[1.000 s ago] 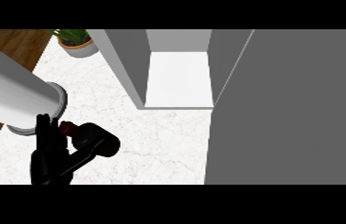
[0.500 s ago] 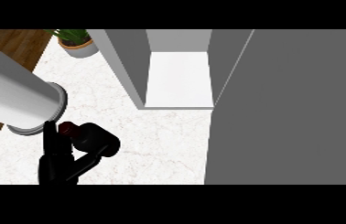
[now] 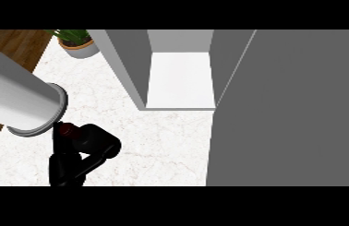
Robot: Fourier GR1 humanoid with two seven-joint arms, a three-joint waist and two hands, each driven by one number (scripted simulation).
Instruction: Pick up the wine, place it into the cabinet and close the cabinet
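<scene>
My left hand (image 3: pixel 81 151) curls round the wine (image 3: pixel 66 129), its dark red top peeking out low left on the counter (image 3: pixel 164 142). Best lift it upright, then swing right toward the open cabinet (image 3: pixel 181 80) shelf.

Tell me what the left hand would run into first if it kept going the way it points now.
The left hand points forward across the marble counter, so it would probably meet the big pale cylinder first. A dark red bottle top shows by the hand; height above the counter is unclear.
</scene>
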